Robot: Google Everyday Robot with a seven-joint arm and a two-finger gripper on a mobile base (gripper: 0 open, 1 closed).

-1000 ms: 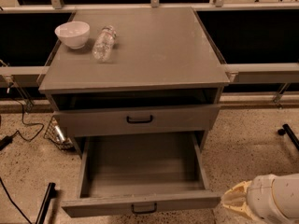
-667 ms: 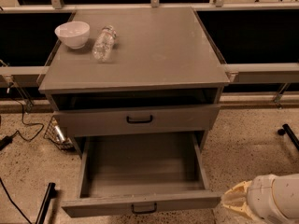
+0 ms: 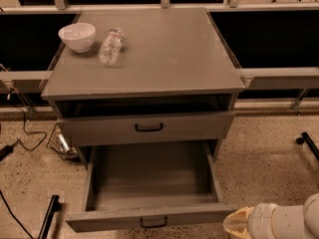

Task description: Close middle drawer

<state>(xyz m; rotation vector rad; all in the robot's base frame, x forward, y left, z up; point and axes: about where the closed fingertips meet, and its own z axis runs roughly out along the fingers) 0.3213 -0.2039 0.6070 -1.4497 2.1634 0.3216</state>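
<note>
The middle drawer [image 3: 149, 183] is pulled far out of the grey cabinet [image 3: 149, 59]. Its deep grey box is empty, and its slim front panel carries a small dark loop handle [image 3: 153, 222] near the bottom of the view. My gripper [image 3: 239, 226] is at the lower right, just right of the drawer's front right corner. Only its tan end and the white arm [image 3: 284, 220] behind it show. I cannot tell whether it touches the front panel.
Above the open drawer is a taller drawer front with a wider black handle [image 3: 148, 127]. A white bowl [image 3: 77, 36] and a clear plastic bottle [image 3: 110, 46] lie on the cabinet top. Cables [image 3: 22, 133] and a black bar [image 3: 47, 218] lie on the speckled floor at left.
The arm's end has shifted slightly lower and to the left, toward the drawer's front corner. The drawer has not moved.
</note>
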